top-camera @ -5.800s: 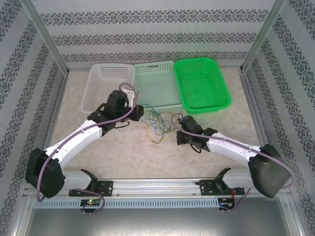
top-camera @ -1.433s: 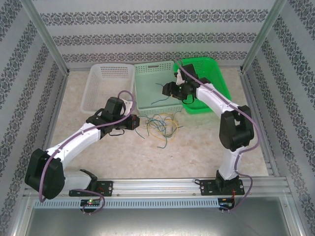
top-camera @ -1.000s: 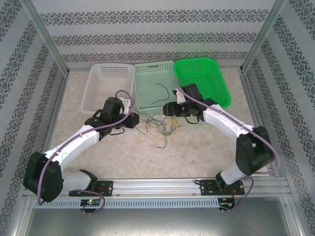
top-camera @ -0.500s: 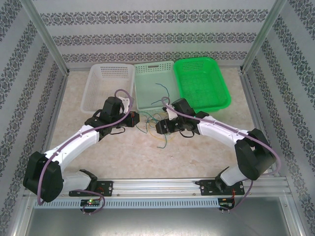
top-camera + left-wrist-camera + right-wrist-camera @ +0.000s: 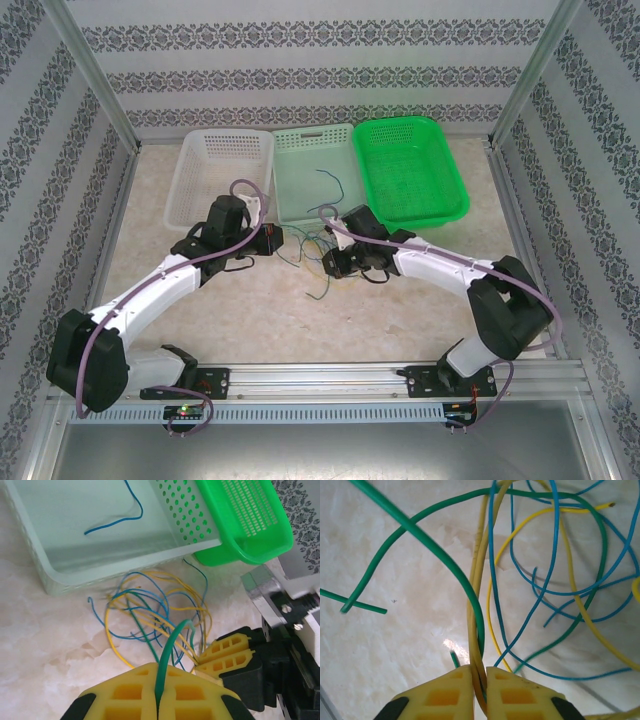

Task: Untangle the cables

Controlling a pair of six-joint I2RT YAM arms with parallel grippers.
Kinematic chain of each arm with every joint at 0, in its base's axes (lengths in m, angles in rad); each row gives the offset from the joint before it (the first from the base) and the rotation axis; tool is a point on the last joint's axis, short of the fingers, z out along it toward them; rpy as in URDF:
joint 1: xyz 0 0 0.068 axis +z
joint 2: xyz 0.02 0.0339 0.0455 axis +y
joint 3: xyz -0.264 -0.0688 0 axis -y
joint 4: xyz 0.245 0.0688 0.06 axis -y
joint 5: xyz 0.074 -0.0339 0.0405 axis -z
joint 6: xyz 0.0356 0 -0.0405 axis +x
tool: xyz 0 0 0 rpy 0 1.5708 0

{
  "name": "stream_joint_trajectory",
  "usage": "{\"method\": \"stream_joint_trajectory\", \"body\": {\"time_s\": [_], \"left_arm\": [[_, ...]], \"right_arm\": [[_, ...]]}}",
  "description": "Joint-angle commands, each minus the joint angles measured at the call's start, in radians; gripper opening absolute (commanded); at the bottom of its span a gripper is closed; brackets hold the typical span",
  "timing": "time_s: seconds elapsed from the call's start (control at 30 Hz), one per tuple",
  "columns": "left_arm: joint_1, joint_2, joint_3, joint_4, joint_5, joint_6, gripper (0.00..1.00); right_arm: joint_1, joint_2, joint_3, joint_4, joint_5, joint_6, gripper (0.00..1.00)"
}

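The cables lie in a loose tangle of yellow, blue and green strands on the table, just in front of the pale-green basket and between the two grippers. One separate blue cable lies curled inside that basket, apart from the tangle; the left wrist view shows it on the basket floor.

Change from the earlier frames: about a second and a half ago the right arm was raised over the baskets with a blue strand lying below it. It has since come down to the right side of the tangle, and its fingers, apart half a second ago, are closing.

Right gripper: the pads are pressed almost together in its wrist view, with only a narrow slot left between them. A doubled yellow cable runs into this slot, and a green strand enters beside it.

Left gripper: position and grip are unchanged. The pads are fully closed on a green cable, which rises from the seam and arches into the tangle. The yellow pads of the right gripper sit close by, at the near edge of the tangle.
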State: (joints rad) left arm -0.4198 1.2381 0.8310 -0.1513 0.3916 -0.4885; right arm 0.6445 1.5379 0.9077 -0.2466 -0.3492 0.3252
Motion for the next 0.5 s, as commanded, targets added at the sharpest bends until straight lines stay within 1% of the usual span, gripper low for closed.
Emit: {"method": "stream_joint_trajectory", "body": {"time_s": [0.0, 0.23, 0.37, 0.47], "left_arm": [[0.042, -0.050, 0.057, -0.012, -0.025, 0.002, 0.03], [0.093, -0.084, 0.095, -0.062, -0.039, 0.028, 0.04], [0.102, -0.060, 0.100, -0.150, -0.076, 0.040, 0.04], [0.112, -0.039, 0.096, -0.209, -0.095, 0.038, 0.04]], "right_arm": [[0.006, -0.059, -0.054, -0.039, 0.069, -0.002, 0.10], [0.006, -0.126, -0.108, -0.047, 0.066, 0.000, 0.08], [0.004, -0.214, -0.134, -0.029, 0.078, -0.006, 0.08], [-0.001, -0.276, -0.149, -0.054, 0.121, -0.015, 0.09]]}}
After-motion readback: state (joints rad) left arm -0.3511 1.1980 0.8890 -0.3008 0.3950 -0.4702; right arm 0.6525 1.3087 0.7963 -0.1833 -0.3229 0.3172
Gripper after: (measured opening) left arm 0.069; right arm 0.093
